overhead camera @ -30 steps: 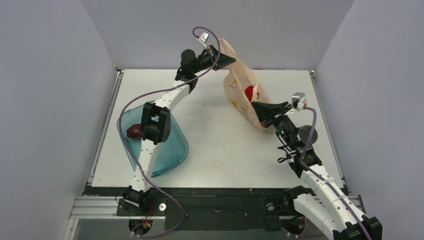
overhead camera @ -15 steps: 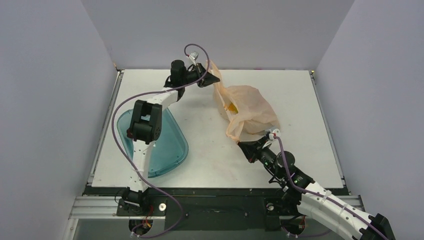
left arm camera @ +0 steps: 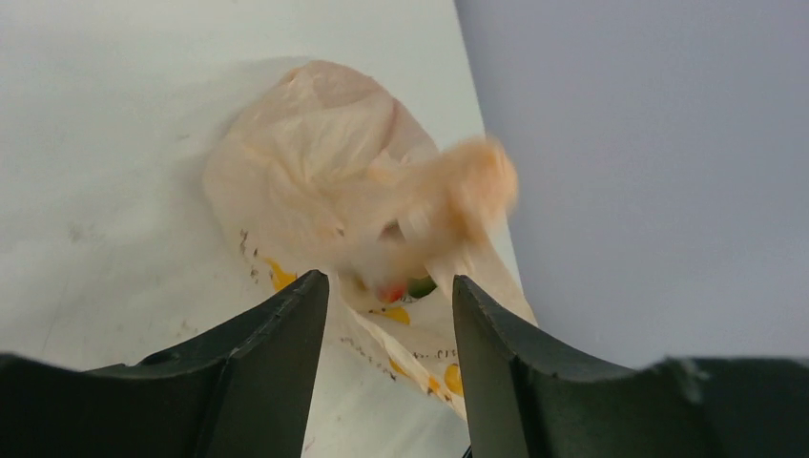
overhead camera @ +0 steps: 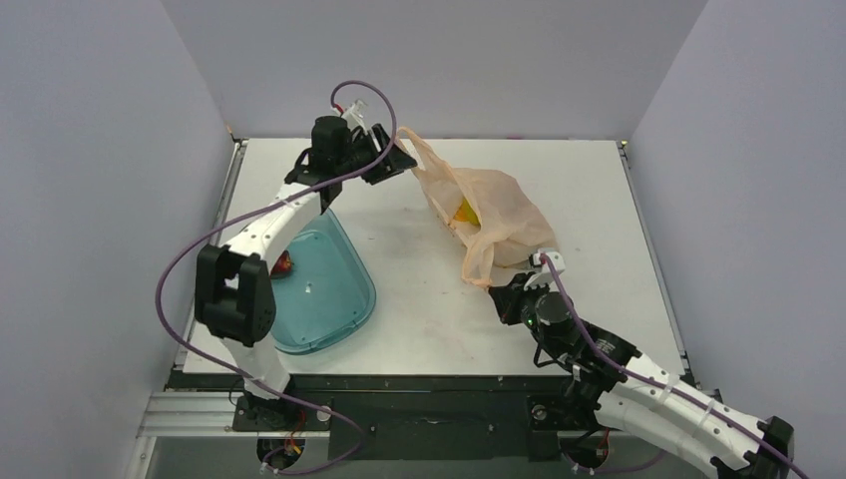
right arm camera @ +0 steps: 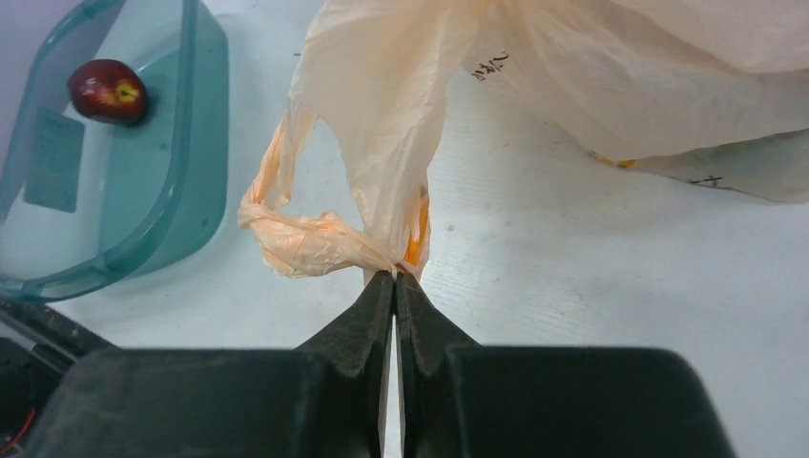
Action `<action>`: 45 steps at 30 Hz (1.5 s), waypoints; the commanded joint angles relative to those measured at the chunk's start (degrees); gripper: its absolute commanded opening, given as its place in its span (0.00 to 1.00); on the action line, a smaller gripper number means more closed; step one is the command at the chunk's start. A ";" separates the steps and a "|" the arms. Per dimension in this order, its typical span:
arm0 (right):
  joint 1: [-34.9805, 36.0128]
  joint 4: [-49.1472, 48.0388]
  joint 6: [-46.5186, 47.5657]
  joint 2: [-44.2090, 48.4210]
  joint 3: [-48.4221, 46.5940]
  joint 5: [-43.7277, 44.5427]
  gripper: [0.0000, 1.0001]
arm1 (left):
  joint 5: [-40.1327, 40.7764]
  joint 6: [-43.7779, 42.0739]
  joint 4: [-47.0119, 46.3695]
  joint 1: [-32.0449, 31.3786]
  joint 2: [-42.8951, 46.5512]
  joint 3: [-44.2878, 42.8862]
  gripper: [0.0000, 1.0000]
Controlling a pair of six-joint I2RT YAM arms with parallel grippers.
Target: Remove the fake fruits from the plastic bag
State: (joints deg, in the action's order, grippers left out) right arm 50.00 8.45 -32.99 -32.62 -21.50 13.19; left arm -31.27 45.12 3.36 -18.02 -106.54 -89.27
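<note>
The peach plastic bag (overhead camera: 494, 215) lies slumped on the table at mid-right. A yellow fruit (overhead camera: 463, 213) shows in its open mouth. In the left wrist view the bag (left arm camera: 315, 162) lies ahead, and red and green fruit (left arm camera: 405, 287) shows inside it. My left gripper (overhead camera: 399, 160) hovers open at the bag's far-left corner, and nothing sits between its jaws (left arm camera: 389, 279). My right gripper (overhead camera: 502, 289) is shut on a twisted fold of the bag (right arm camera: 382, 124) at its near end (right arm camera: 394, 275). A round red fruit (right arm camera: 107, 91) rests in the tray.
A teal see-through tray (overhead camera: 364, 299) sits at the left front, partly under my left arm, and it also shows in the right wrist view (right arm camera: 181, 143). Grey walls close in the table on three sides.
My left gripper has come down and left and opened, releasing the bag. The bag has dropped from the air onto the table. My right gripper has pulled its end toward the near edge.
</note>
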 commanded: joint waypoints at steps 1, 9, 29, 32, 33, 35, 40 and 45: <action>2.98 15.45 -3.96 -4.68 -8.63 12.98 0.00 | 25.29 0.38 9.89 -6.98 13.76 10.47 0.50; 7.28 18.82 -6.94 -6.19 -12.69 15.95 0.00 | 36.60 22.77 -7.72 -18.66 21.55 27.88 0.52; 16.40 30.00 -6.03 -13.84 -19.46 32.73 0.26 | 41.10 36.64 -21.34 -24.96 4.54 25.71 0.08; 17.99 33.02 -4.01 -17.52 -23.38 36.72 0.39 | 40.08 35.65 -29.86 -24.88 4.92 30.22 0.00; 18.83 33.12 -2.23 -18.02 -24.15 38.71 0.46 | 39.60 35.52 -32.42 -24.76 5.07 30.92 0.00; 19.17 33.39 1.07 -19.02 -26.69 40.97 0.55 | 39.10 34.50 -33.22 -24.77 5.23 31.83 0.00; 19.25 35.23 12.22 -24.20 -36.47 41.01 0.71 | 38.33 34.06 -36.47 -24.65 5.25 34.83 0.00; 19.00 30.04 28.75 -25.77 -42.72 36.24 0.83 | 36.02 33.97 -39.35 -24.08 4.02 35.45 0.00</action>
State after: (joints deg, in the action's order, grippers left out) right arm 68.77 41.85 -19.79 -57.84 -60.07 50.83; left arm 6.98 80.31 -28.95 -42.72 -102.15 -53.74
